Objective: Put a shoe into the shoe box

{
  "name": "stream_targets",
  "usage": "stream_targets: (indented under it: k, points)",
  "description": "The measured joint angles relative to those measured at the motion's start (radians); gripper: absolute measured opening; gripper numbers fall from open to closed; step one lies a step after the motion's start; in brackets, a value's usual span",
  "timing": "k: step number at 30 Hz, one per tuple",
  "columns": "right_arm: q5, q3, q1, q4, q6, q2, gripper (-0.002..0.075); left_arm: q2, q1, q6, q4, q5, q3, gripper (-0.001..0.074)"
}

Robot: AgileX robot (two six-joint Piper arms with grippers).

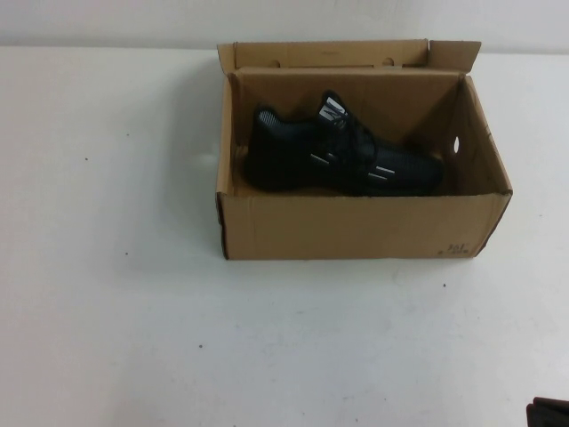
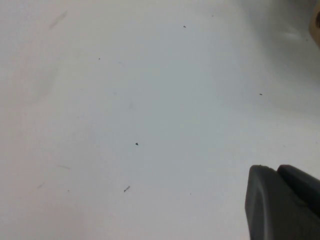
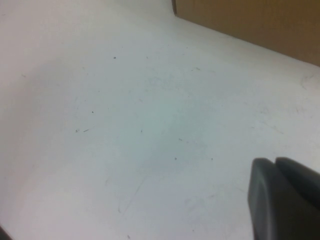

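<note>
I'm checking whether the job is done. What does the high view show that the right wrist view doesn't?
Only the high view shows the black shoe lying inside the open shoe box, toe toward the robot's right, lid flap folded back.

Only the right wrist view clearly shows the right gripper over bare table, holding nothing.

Both show the white table and the box's brown cardboard wall. The left gripper appears only in its own wrist view.

A: Your high cam looks down from the robot's side at the brown corrugated cardboard shoe box [image 1: 363, 224] on the white table [image 1: 107, 338].

B: And your wrist cams?

A: Both sit close over that table [image 2: 125, 110]; the right one shares the box wall [image 3: 250, 20].
</note>
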Motion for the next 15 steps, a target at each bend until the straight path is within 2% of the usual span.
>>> stream_targets:
  k: [15]
  points:
    - [0.0,0.0,0.0,-0.007,0.0,-0.015,-0.0015,0.0,0.0,0.0,0.0,0.0,0.0,-0.0001]
